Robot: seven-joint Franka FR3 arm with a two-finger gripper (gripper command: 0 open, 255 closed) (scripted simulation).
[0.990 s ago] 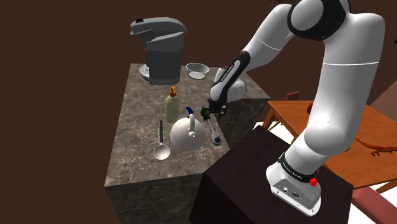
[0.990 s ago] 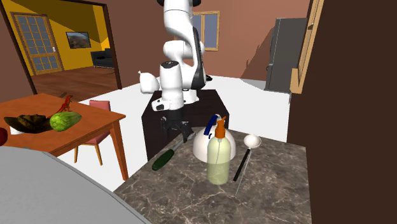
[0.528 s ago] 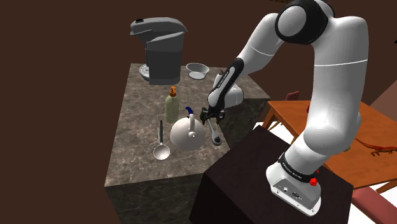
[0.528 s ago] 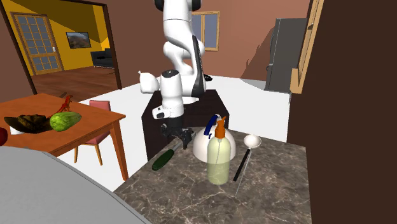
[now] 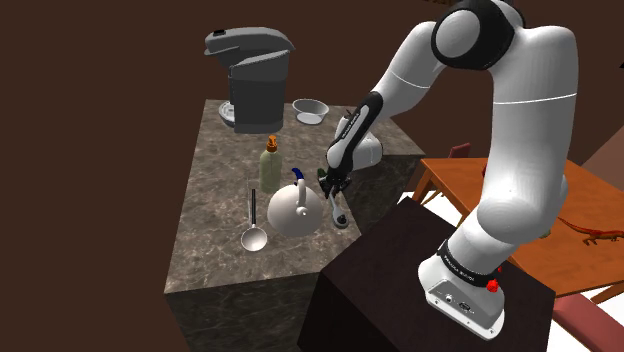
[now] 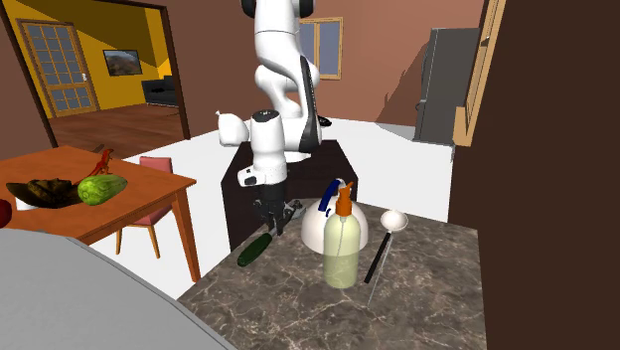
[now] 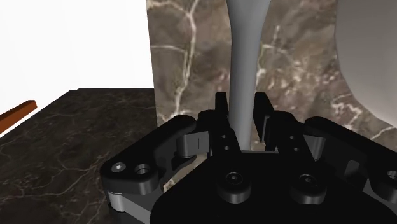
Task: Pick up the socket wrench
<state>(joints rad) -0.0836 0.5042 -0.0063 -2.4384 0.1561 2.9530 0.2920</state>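
While tight in the gripper, socket wrench lengthwise straight ahead.

Identify the arm by its glossy white, rounded link shells and the dark grey bands at each joint. A large dark grey cap closes the uppermost joint. The slim forearm link carries a dark strip with small white lettering. At the base collar, note a dark ring with pale lettering, a red dot and small dark ports on the white foot. The jaws and their housing are all black. In the wrist view you see round recessed screws and blocky fingers.
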